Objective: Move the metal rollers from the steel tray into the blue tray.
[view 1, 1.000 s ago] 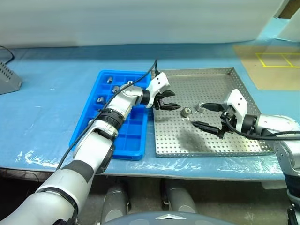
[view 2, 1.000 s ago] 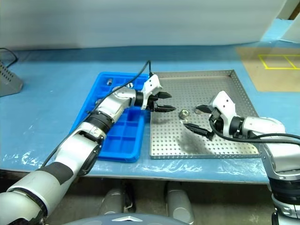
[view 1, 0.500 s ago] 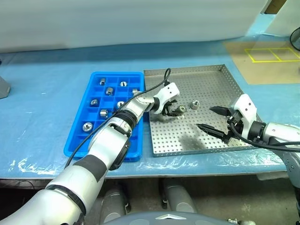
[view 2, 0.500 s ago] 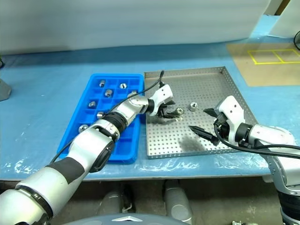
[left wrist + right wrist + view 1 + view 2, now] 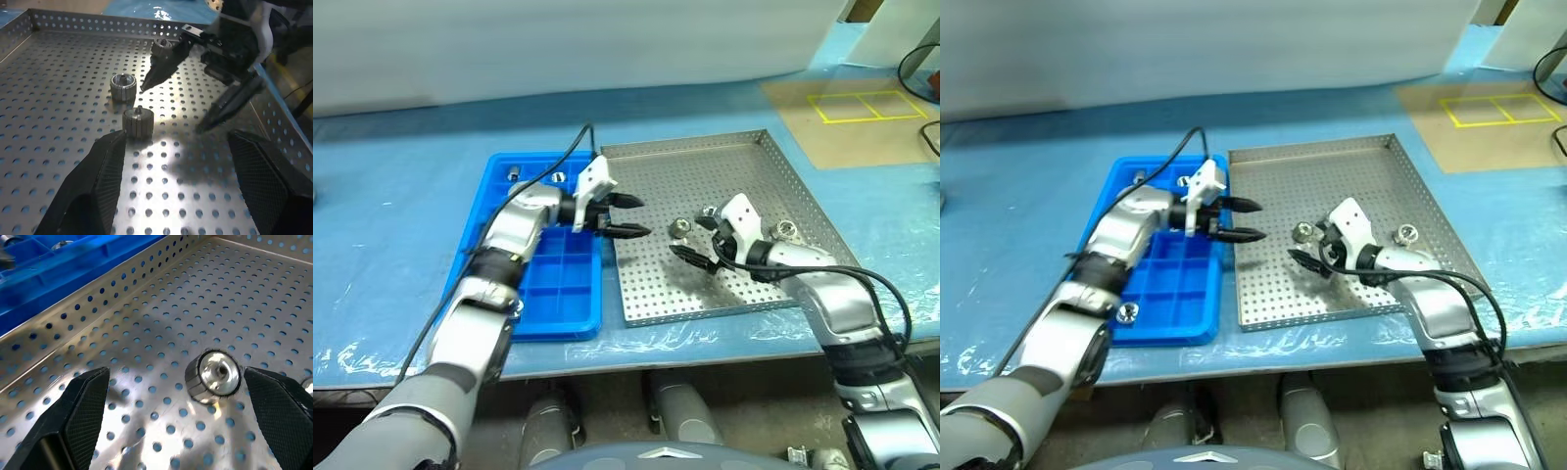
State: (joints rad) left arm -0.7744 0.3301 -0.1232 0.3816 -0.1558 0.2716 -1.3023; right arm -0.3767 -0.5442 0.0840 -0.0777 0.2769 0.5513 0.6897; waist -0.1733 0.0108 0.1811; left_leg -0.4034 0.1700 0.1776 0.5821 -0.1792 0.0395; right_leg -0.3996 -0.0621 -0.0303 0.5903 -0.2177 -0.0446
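right hand (image 5: 699, 243) open by roller (image 5: 679, 228), steel tray (image 5: 705, 171)

The far half of the steel tray (image 5: 705, 162) is left bare, and open floor is also seen along its near rim. The middle is crowded: three rollers (image 5: 679, 227) lie there, with the right gripper (image 5: 698, 243) spread wide just beside two of them. The left gripper (image 5: 625, 216), fingers apart and empty, is held over the seam between steel tray and blue tray (image 5: 553, 308).
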